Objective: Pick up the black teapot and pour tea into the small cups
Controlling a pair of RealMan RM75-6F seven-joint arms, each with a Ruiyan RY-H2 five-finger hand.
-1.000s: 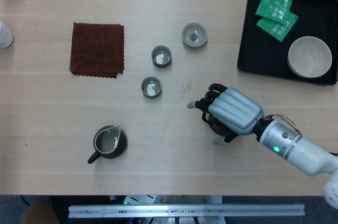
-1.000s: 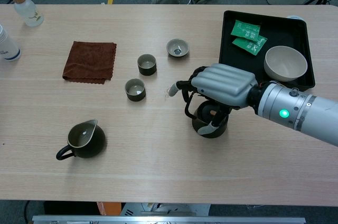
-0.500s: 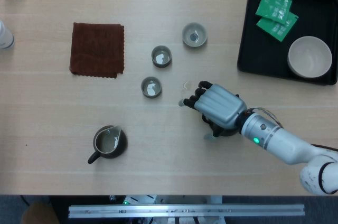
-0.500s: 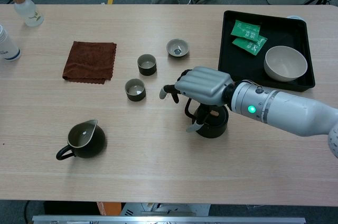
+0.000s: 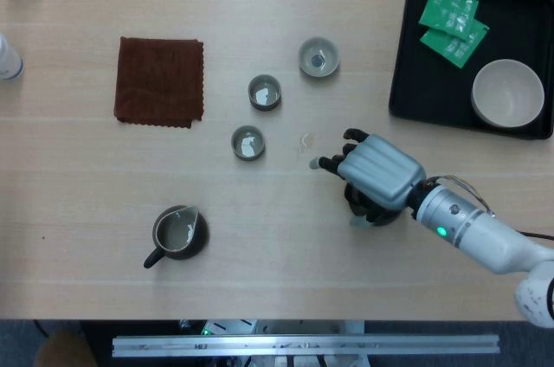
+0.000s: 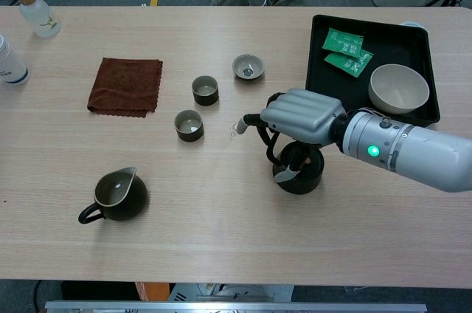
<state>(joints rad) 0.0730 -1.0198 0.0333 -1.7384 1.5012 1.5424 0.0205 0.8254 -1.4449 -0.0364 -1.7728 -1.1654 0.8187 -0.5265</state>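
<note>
My right hand (image 6: 299, 116) sits over the teapot (image 6: 298, 173), which stands on the table (image 5: 260, 246) near its middle, right of the three cups and left of the black tray (image 5: 407, 55). From the chest view my fingers (image 6: 274, 152) curl down around the pot's top and handle side, and the thumb reaches in at the front, but I cannot tell whether I truly have a hold or am only wrapped loosely about it; the pot's base looks to be resting on the wood, not lifted. My left hand shows in neither view.

As for progress, I judge the work barely begun. The pot has not left the table, so the pick-up is not done, and no pouring from it is under way. The near cup (image 5: 248, 142), the middle cup (image 5: 264, 92) and the far cup (image 5: 318, 57) stand apart from one another, to the pot's left and beyond it. Each shows a pale glint inside, though I cannot say whether that is tea or just glaze catching light. There is a small wet-looking mark (image 5: 304, 141) on the wood just beside my fingertips.

What is left: firm up the hold, raise the pot, carry it left to the cups, and tip it over each in turn. The pitcher (image 5: 177, 233) at front left and the brown cloth (image 5: 160, 80) lie well apart from all this.
</note>
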